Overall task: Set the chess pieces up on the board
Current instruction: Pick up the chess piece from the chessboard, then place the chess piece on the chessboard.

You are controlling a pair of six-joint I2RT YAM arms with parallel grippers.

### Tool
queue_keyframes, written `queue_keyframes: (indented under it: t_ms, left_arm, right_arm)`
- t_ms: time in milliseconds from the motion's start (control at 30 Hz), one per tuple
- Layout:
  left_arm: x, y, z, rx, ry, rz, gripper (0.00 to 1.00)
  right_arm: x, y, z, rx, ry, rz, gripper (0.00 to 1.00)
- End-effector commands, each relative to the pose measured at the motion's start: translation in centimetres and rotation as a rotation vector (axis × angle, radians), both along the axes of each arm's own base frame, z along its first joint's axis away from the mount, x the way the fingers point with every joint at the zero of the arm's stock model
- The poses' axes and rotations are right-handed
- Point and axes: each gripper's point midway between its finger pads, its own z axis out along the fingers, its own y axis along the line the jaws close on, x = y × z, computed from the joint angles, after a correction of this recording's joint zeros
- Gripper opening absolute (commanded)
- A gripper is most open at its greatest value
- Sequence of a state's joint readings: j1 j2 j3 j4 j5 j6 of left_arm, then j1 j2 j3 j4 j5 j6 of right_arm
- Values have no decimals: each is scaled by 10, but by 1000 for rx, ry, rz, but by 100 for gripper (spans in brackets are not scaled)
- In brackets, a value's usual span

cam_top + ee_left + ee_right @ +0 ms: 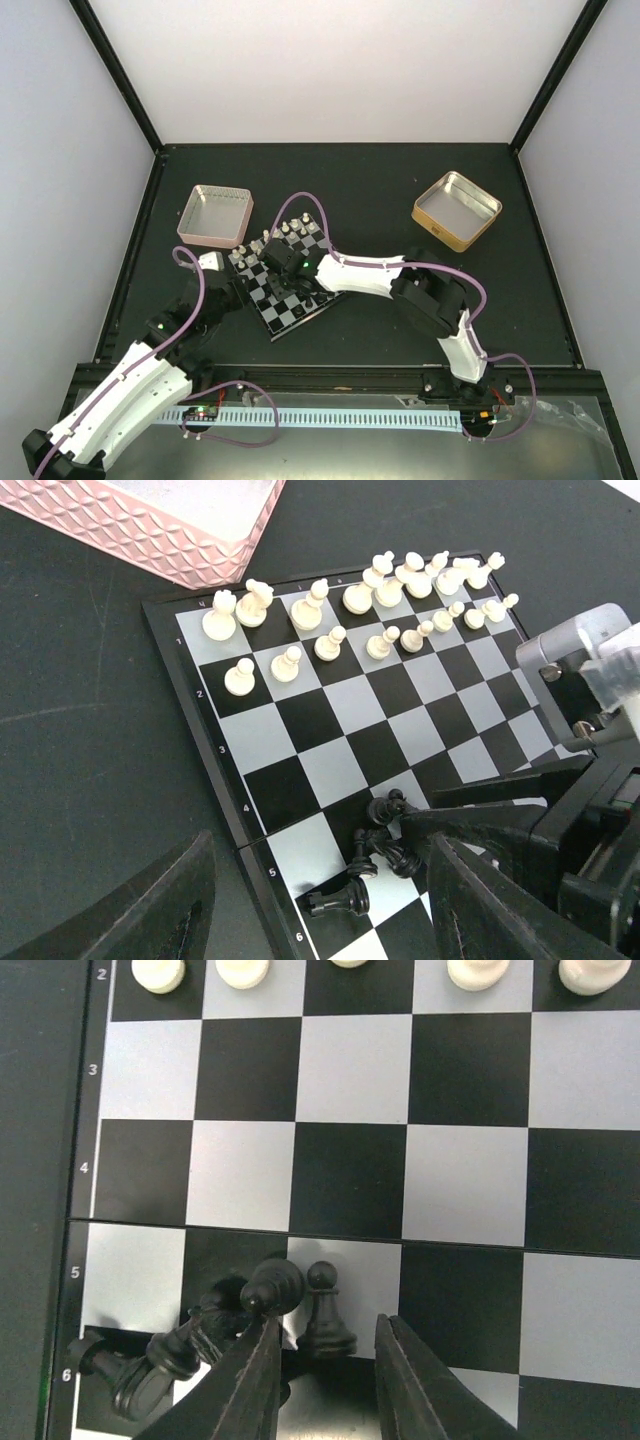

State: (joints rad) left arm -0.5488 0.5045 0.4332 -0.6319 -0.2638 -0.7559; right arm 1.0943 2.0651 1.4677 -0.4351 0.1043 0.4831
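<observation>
Low in the right-wrist view, the right hand (328, 1328), part-open and empty, straddles a black pawn (321, 1288); closing may topple neighbouring black pieces (275, 1285).

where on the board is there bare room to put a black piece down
Rows 3 and 4 of the board lie bare across what shows, between the white pawns on row 2 and row 5. Crowded: rows 5 and 6 by the numbered edge, where tumbled black pieces heap beside the right hand.
</observation>
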Motion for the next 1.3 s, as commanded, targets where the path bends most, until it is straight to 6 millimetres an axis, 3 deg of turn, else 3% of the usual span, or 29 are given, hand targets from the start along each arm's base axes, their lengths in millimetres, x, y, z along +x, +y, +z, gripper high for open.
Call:
queue_keyframes:
  t_ms: [0, 333, 467, 533, 633, 867, 1033, 1267]
  left_arm:
    - [-1, 1, -4, 4, 20, 1, 59]
    - [0, 0, -5, 4, 23, -5, 59]
    - [-1, -2, -4, -5, 22, -7, 60]
    - [-1, -4, -3, -23, 20, -10, 59]
    - [0, -9, 3, -68, 0, -21, 60]
    - [3, -28, 28, -204, -68, -72, 63]
    - [-2, -51, 59, -335, -127, -185, 65]
    - [-24, -84, 120, -515, -235, -413, 68]
  right_arm:
    - [5, 2, -4, -31, -23, 1, 26]
    - [8, 2, -16, -64, -27, 6, 23]
    - [11, 0, -15, -69, -46, 1, 10]
    - [14, 0, -8, -53, -75, 0, 9]
    - [21, 2, 13, 1, -143, -1, 9]
    - [21, 7, 91, 211, -306, 71, 9]
    - [-13, 0, 141, 422, -352, 234, 10]
    - [-59, -28, 179, 623, -426, 406, 10]
